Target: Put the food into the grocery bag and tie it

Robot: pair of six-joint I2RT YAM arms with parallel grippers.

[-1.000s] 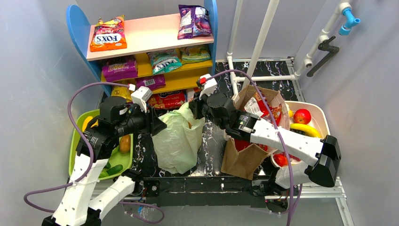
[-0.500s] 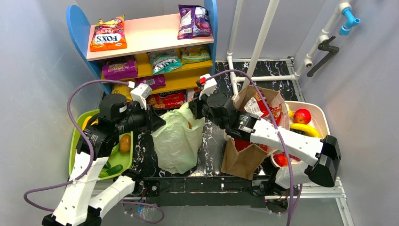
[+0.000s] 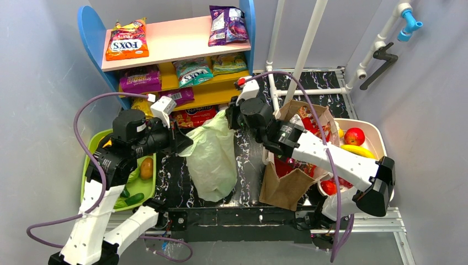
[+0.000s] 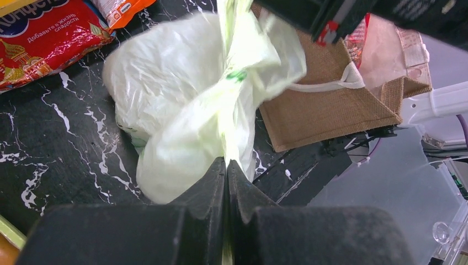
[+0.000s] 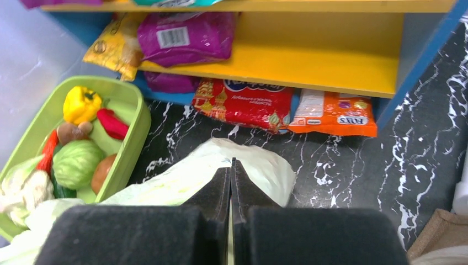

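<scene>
Bag (image 3: 212, 160): pale-green plastic, on the black marbled tabletop (image 3: 174, 182) in front of the shelf (image 3: 176, 41), between the green tray (image 3: 88, 165) and the brown bag (image 3: 287, 185). Its body slumps toward the arm bases and its top is drawn up between the two pincers.
Bag contents: hidden by the crumpled film, so I cannot tell what is inside.
Left pincer (image 3: 185, 144): jaws pressed together on a twisted strip of the bag's film. The wrist view shows the strip running up from between the fingertips to a gathered neck in the plastic.
Right pincer (image 3: 229, 118): clamped tight on the bag's upper edge, on the shelf side. Its own view shows thin film caught between the closed fingers.
Pincers to each other: apart, the left at the bag's left shoulder, the right at its top corner.
Brown bag: upright just right of the green one, mouth open, with red packets inside.
Tray: left of the bag under the left arm, holding a yellow pepper (image 5: 81, 104), a cabbage (image 5: 77, 163) and other vegetables.
Basin (image 3: 378, 135): white, at the far right behind the brown bag, with an apple (image 3: 354, 136) and a banana (image 3: 359, 150).
Shelf: snack packets on every level, and a red packet (image 5: 245, 102) and an orange packet (image 5: 334, 113) at its foot.
</scene>
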